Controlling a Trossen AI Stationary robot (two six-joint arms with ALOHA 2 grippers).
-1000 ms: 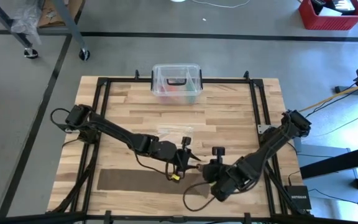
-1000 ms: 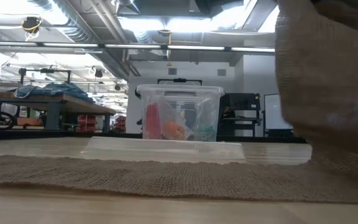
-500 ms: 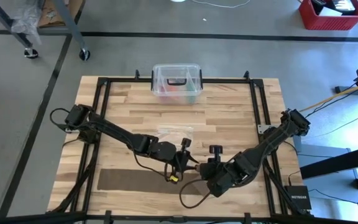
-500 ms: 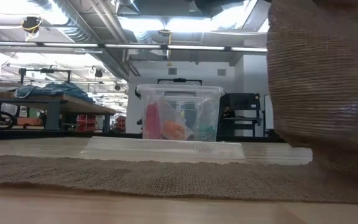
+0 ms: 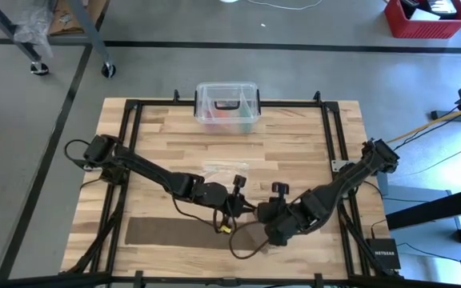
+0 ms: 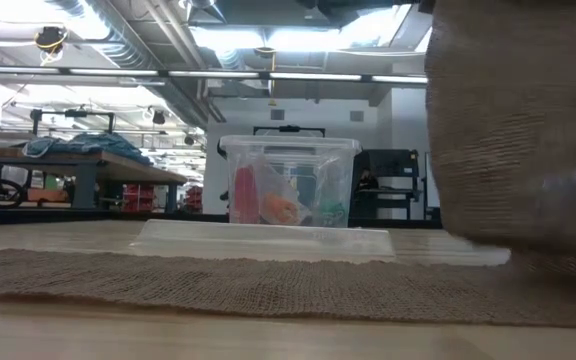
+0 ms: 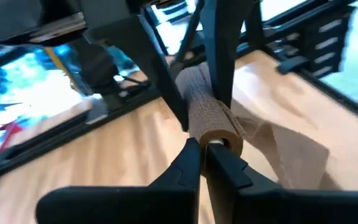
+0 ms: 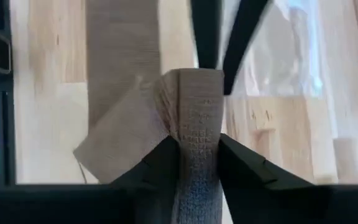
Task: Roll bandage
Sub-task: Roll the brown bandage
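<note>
Your bandage (image 5: 182, 233) lies flat across the lower left of the tabletop (image 5: 294, 144), its rolled end (image 7: 211, 119) lifted at lower centre. It is soft, light, loosely woven. Left gripper (image 7: 204, 148) pinches the roll's end, fingers nearly closed; right gripper (image 8: 194, 149) fingers flank it, part open.

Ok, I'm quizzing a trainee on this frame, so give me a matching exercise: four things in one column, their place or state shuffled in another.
1 bandage
2 clear box
3 left gripper
4 right gripper

a far table edge
b fingers flank the roll
c partly rolled, rest flat
d shut at the roll's end

Pairs: 1-c, 2-a, 3-d, 4-b
</note>
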